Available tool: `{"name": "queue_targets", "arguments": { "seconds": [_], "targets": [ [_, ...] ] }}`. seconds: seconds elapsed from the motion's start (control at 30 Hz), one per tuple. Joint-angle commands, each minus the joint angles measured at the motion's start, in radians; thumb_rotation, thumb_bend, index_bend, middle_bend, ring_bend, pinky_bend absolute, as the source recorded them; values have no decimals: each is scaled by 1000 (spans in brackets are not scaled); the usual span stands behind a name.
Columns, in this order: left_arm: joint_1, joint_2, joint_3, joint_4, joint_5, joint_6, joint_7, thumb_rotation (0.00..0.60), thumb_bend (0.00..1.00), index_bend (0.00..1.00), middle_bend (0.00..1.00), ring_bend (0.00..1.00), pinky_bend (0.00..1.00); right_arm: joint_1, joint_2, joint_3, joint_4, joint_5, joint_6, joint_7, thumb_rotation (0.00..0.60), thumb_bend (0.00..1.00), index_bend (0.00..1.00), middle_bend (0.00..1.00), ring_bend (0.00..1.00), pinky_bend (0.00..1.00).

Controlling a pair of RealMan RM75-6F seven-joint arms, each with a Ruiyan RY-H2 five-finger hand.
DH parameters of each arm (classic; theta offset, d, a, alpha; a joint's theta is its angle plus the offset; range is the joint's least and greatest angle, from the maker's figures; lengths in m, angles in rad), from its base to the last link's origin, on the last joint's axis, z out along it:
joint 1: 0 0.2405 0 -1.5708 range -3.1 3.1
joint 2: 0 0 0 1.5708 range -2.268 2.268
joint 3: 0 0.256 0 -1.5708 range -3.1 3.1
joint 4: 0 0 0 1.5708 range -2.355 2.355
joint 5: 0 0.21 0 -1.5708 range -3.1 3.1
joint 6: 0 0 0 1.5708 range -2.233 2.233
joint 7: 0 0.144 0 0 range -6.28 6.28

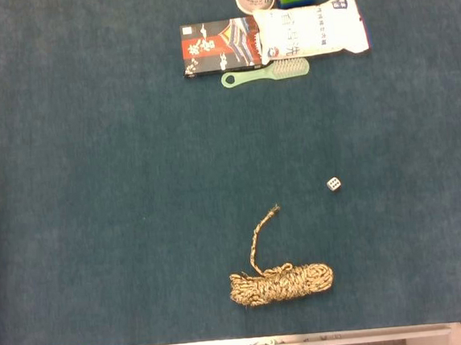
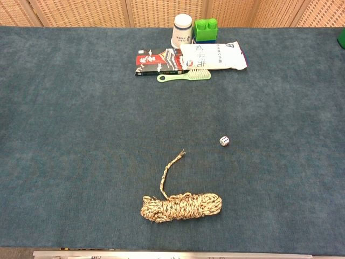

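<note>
Though only a fingertip of the left robot hand is in view, so its grip cannot be told: rope (image 1: pixel 281 283) coiled; die (image 1: pixel 333 184) just beyond it, liable to roll if nudged; loose rope tail may snag.

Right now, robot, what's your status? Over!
Left hand's fingertip just in view, right hand out of view. Rope bundle lies coiled near the front edge, loose tail toward the middle. Small die apart to its right. Nothing on the rope.

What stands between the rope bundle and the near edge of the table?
Nothing visible does. Only bare table lies between the rope bundle and the near edge. The die sits farther back to the right, apart from the rope bundle. Of the hands, only a left fingertip shows, in the head view.
</note>
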Motion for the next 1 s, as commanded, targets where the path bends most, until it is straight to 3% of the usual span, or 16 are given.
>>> {"name": "queue_targets", "arguments": {
  "seconds": [0.03, 0.37, 0.57, 0.83, 1.0],
  "targets": [
    [-2, -5, -4, 11, -16, -8, 10, 600, 139, 511, 373, 294, 442, 3, -2, 1, 1, -3, -10, -5, 600, 1000, 397, 362, 370, 559],
    [2, 1, -11, 43, -34, -6, -2, 600, 139, 503, 372, 294, 441, 56, 2, 2, 5, -6, -124, -15, 600, 1000, 397, 374, 370, 559],
    [2, 5, -4, 93, -26, -12, -16, 600, 139, 501, 371, 294, 446, 145, 41, 12, -55, -12, -267, -91, 600, 1000, 397, 418, 374, 556],
    [10, 18, 9, 159, -11, -12, -76, 600, 139, 501, 368, 294, 450, 292, 90, 32, -178, 56, -527, -153, 600, 1000, 398, 493, 450, 563],
    [17, 14, 22, 203, 3, -9, -115, 600, 139, 501, 367, 294, 450, 375, 92, 42, -238, 137, -669, -238, 600, 1000, 397, 518, 519, 638]
  ]
}}
